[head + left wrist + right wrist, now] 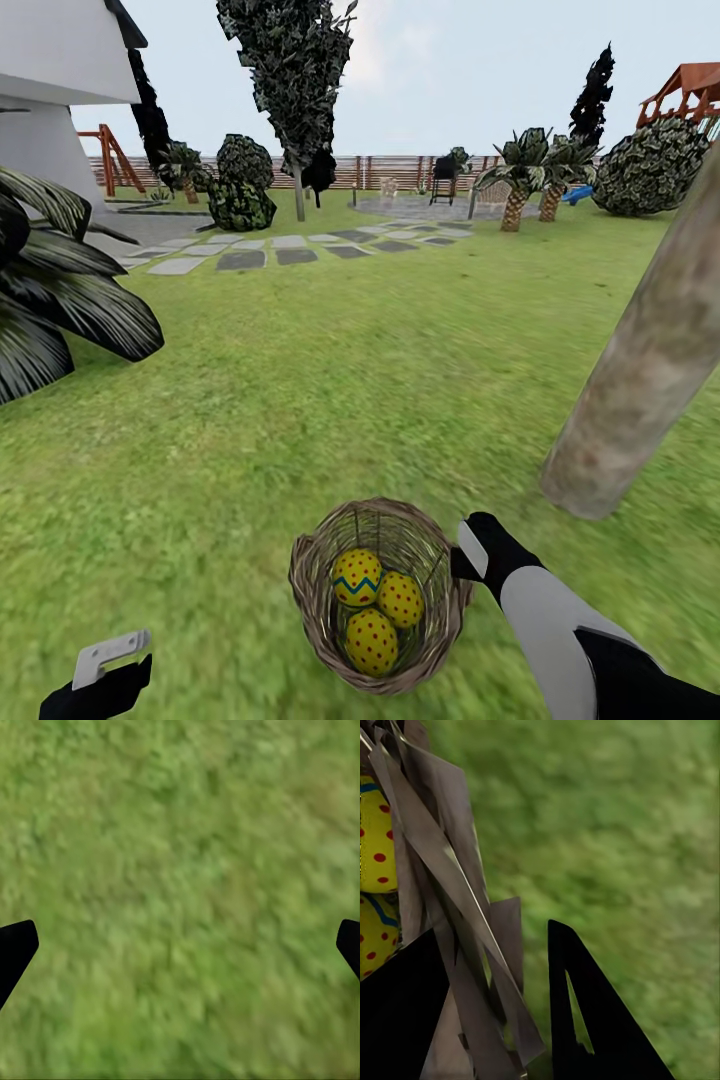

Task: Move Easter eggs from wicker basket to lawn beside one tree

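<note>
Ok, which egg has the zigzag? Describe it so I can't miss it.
Left of the trunk stands the basket, holding three eggs. The egg plainly showing its zigzag lies farthest from the robot; at least one other also carries a blue-green band, mostly turned out of the head camera's view.

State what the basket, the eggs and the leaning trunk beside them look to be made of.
Wicker basket: woven brown wicker, matte; thin crossing strands with gaps show. Three Easter eggs: smooth, hard-looking, painted yellow with red dots, at least two with a blue-green band; plastic or real shell cannot be told. Tree trunk: pale grey-brown bark, mottled and dull, likely wood.
</note>
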### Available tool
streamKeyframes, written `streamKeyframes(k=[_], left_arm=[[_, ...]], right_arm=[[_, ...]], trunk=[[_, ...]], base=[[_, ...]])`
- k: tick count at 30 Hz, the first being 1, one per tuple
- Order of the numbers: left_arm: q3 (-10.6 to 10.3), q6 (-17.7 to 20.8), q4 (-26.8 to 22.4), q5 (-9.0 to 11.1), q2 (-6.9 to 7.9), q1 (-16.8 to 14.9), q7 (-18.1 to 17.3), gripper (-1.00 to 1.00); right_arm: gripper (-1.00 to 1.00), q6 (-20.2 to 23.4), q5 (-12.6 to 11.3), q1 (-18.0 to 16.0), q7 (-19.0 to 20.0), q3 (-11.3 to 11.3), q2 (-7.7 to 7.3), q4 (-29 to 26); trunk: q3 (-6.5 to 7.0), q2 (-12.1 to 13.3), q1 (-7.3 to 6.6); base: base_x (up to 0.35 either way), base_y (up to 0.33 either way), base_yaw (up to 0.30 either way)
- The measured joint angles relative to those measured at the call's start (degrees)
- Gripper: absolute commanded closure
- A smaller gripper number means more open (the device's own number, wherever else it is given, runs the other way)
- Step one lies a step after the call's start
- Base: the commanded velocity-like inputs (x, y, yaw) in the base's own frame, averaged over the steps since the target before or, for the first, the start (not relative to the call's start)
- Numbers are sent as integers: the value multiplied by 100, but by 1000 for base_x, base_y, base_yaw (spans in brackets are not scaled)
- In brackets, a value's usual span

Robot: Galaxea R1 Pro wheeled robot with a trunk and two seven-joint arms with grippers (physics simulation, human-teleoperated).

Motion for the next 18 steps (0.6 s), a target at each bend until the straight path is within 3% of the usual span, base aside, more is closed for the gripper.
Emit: streamKeyframes(k=[12, 18], left_arm=[[0, 0, 35, 8, 0, 0, -1, -100], [1, -1, 35, 8, 0, 1, 0, -100]], right_arm=[[100, 0, 1, 0, 0, -1, 0, 0], [100, 296, -33, -85, -5, 37, -1, -149]], trunk=[[-215, -481, 264], [-321, -723, 394]], base=[[0, 0, 0], [0, 0, 0]])
